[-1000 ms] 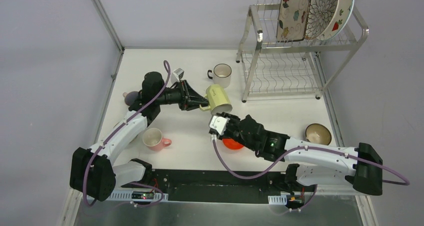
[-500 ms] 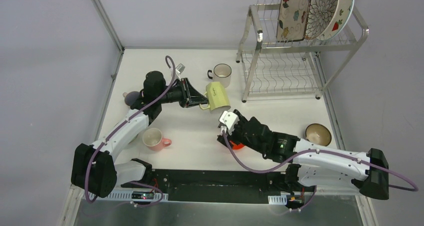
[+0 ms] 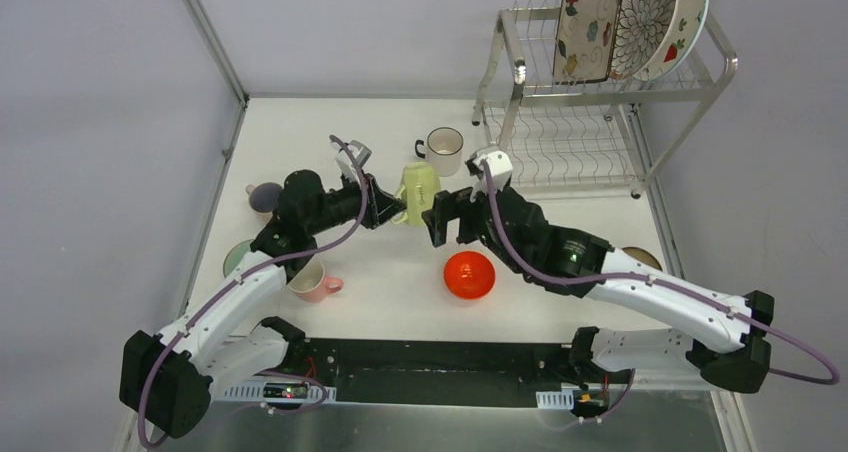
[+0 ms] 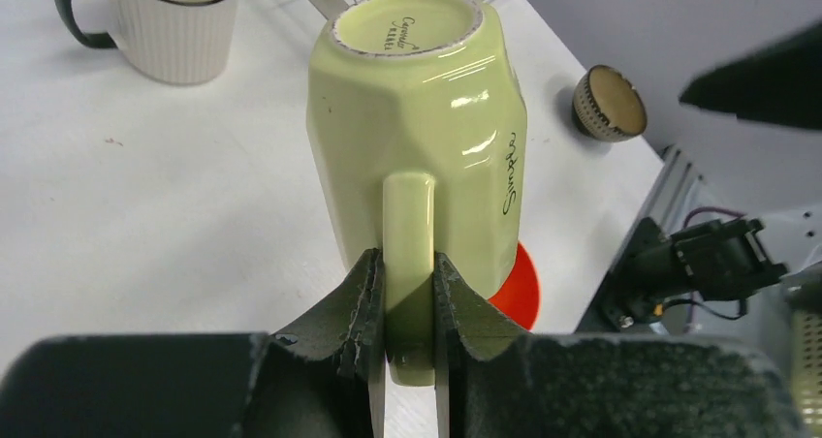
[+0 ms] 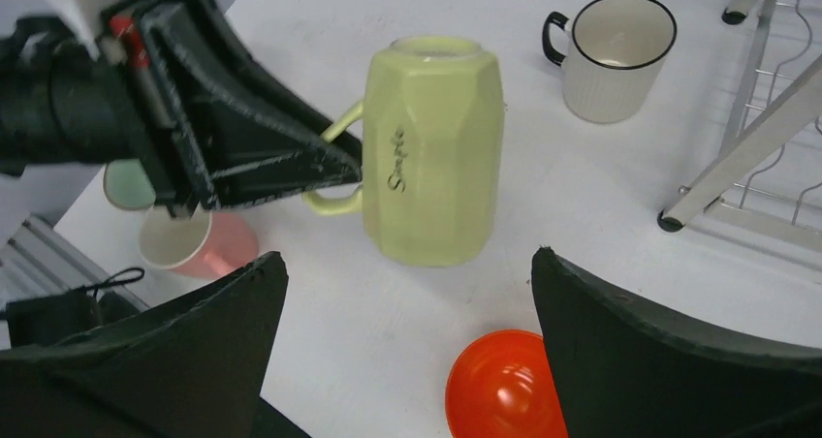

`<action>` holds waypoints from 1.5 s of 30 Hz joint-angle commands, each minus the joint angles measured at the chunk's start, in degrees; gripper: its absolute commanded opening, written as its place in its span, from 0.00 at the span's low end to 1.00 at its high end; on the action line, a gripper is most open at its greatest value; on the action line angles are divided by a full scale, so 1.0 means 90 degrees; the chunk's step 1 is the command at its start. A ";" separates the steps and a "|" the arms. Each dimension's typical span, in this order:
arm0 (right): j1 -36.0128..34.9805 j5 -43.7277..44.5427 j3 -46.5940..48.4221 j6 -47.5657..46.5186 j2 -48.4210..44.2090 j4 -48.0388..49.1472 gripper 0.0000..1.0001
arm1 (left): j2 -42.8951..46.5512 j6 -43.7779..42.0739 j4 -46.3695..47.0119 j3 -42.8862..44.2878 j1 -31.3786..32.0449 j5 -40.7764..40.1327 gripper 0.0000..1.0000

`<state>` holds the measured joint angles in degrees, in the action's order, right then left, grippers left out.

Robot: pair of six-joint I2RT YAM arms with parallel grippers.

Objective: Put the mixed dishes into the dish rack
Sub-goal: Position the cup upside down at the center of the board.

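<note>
Okay, so the left fingers [image 4: 361,307] are pinching the yellow cup [image 4: 417,138] by its handle. They're holding it tipped over above the counter, dead centre of the overhead view, base pointing toward the top of the frame. The right fingers [image 5: 620,341] are spread wide apart just to its right, aiming at it with nothing in them, so I'm guessing a handoff is coming. The rack [image 3: 560,152] is sitting upper right with plates standing in its top shelf.

If I were steering, I'd be closing the right fingers square across the cup's body, well off the handle. Only then would I be letting the left ones go. That glaze is looking slippery, and the red bowl [image 3: 469,274] is sitting just below.
</note>
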<state>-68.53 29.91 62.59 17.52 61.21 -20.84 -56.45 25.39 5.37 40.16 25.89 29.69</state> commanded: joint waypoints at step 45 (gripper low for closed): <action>0.1648 -0.0145 0.0157 0.2458 0.0160 -0.1722 0.99 | -0.2666 -0.0299 0.1669 -0.0716 0.2201 -0.6164 0.22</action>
<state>-53.93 27.75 63.86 40.18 62.63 -35.66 -80.62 18.24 23.59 32.58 44.84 -25.89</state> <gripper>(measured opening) 0.992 0.204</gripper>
